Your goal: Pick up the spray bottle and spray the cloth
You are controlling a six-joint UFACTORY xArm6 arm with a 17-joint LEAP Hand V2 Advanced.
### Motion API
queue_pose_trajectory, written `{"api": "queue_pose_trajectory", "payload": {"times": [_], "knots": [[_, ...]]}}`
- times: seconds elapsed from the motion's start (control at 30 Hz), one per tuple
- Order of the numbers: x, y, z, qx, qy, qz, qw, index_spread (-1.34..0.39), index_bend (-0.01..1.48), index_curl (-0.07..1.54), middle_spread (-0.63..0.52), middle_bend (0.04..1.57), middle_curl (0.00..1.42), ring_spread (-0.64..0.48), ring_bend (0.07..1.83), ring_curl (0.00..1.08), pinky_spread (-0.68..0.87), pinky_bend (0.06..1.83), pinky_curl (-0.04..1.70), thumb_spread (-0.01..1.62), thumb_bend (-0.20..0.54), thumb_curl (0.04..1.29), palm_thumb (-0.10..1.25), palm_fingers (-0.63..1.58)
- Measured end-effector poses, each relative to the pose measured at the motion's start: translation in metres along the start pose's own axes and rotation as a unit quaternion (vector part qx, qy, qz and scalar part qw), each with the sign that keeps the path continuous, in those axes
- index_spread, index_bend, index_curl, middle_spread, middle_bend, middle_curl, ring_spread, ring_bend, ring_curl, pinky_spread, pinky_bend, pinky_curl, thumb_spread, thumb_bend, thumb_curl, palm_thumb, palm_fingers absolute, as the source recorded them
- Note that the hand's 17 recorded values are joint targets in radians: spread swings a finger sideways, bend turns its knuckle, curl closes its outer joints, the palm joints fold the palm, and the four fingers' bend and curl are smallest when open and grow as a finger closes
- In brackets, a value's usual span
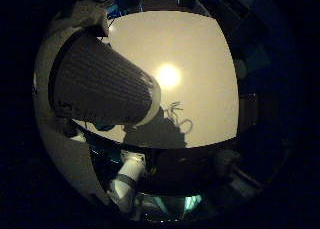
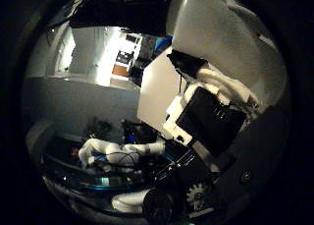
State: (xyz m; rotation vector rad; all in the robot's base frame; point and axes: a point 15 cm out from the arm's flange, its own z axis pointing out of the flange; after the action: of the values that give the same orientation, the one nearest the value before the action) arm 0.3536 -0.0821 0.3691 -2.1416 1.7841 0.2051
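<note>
The spray bottle fills much of the little finger side view, close against the palm. It shows as a dark ribbed cone with a pale rim at its narrow end. It hangs above the white table and casts a shadow on it. In the thumb side view my hand has white and black fingers curled in from one side, wrapped round the bottle. No cloth shows in either view.
A bright glare from a lamp sits on the table top. Beyond the table edge lie dark floor and my arm's white links. A lit room with pale walls opens behind.
</note>
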Motion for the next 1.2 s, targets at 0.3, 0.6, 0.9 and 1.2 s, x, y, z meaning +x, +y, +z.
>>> {"api": "queue_pose_trajectory", "payload": {"times": [0.3, 0.6, 0.9, 1.2], "knots": [[-0.037, -0.003, 0.027, -0.105, 0.121, -0.067, 0.985, -0.16, 1.23, 0.7, -0.1, 1.39, 0.7, -0.2, 1.38, 0.74, -0.18, 1.39, 0.77, 0.98, -0.015, 0.69, 1.08, 1.16], [-0.058, -0.012, 0.052, -0.149, 0.204, -0.091, 0.963, -0.16, 1.23, 0.7, -0.1, 1.39, 0.69, -0.2, 1.38, 0.74, -0.18, 1.38, 0.79, 0.99, -0.014, 0.69, 1.08, 1.16], [-0.076, -0.018, 0.079, -0.181, 0.246, -0.097, 0.947, -0.16, 1.23, 0.71, -0.1, 1.39, 0.69, -0.21, 1.38, 0.75, -0.19, 1.37, 0.8, 0.99, -0.015, 0.69, 1.06, 1.16], [-0.084, -0.02, 0.096, -0.198, 0.271, -0.105, 0.936, -0.16, 1.22, 0.71, -0.1, 1.39, 0.69, -0.21, 1.37, 0.75, -0.19, 1.36, 0.81, 1.0, -0.014, 0.69, 1.06, 1.16]]}}
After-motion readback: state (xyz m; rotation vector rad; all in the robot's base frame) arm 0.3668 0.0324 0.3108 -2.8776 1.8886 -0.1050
